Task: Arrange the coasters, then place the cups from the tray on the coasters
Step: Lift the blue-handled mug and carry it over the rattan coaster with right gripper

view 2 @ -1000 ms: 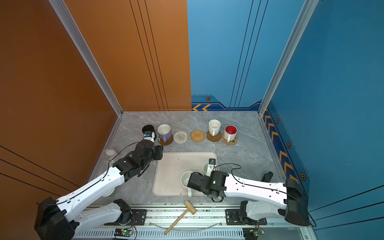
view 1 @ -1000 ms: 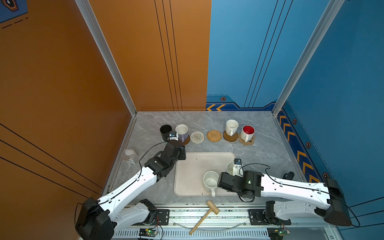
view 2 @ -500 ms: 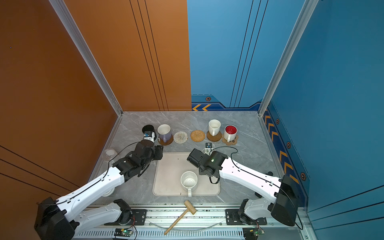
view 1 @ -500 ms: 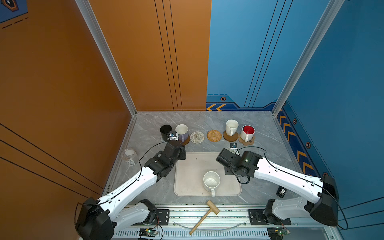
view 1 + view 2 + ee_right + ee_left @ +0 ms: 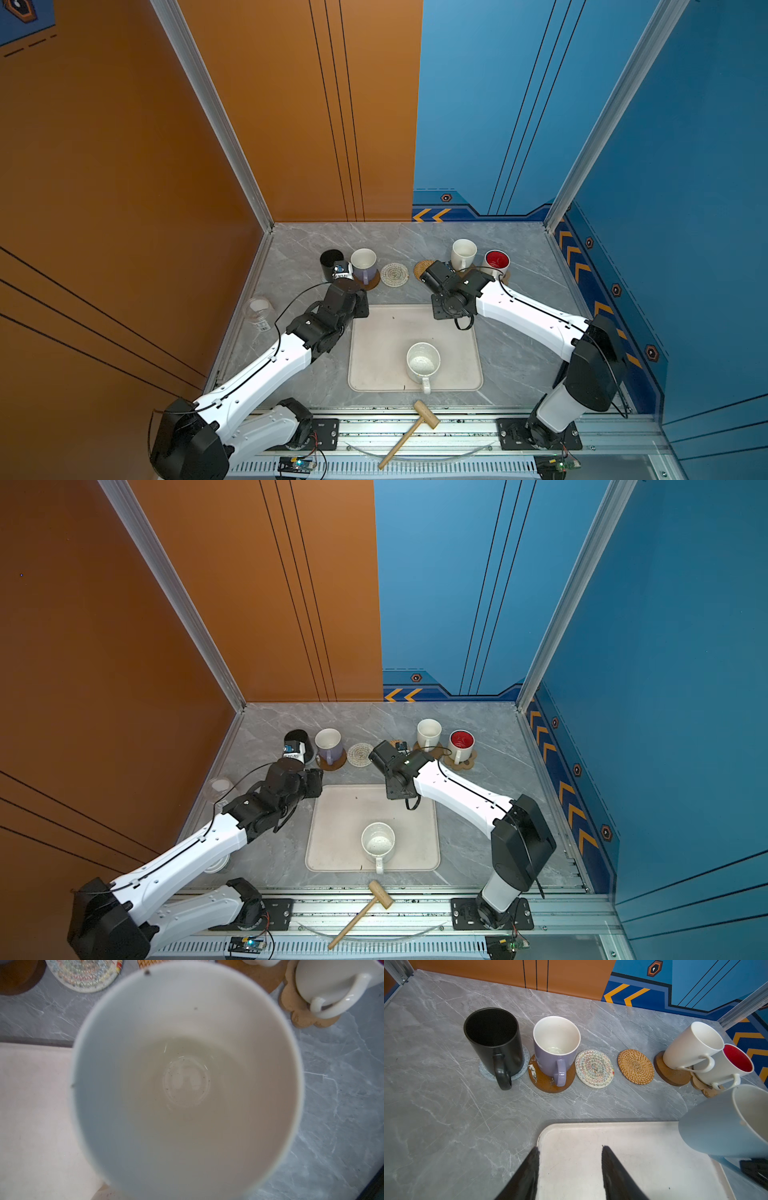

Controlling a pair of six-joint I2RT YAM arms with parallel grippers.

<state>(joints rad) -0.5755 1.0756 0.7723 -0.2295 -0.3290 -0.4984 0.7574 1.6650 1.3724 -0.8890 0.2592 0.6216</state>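
Note:
My right gripper [image 5: 430, 274] is shut on the light blue cup [image 5: 724, 1122], held in the air just past the tray's far edge, near the bare tan rattan coaster [image 5: 635, 1066]. The cup [image 5: 187, 1084] fills the right wrist view and hides the fingers. My left gripper [image 5: 571, 1159] is open and empty over the tray's [image 5: 382, 332] far left corner. A speckled white cup [image 5: 423, 362] stands on the tray. The black [image 5: 492, 1043], lavender [image 5: 554, 1047], cream-white [image 5: 691, 1045] and red-inside [image 5: 726, 1066] cups sit on coasters. A woven round coaster [image 5: 594, 1068] lies bare.
A clear glass jar [image 5: 258, 311] stands by the left wall. A wooden mallet [image 5: 409, 432] lies on the front rail. The coaster row runs along the far side of the tray, with walls close behind and on both sides.
My right arm has lifted the light blue cup off the tray's right side and carried it to the far row by the rattan coaster. The left arm has not moved.

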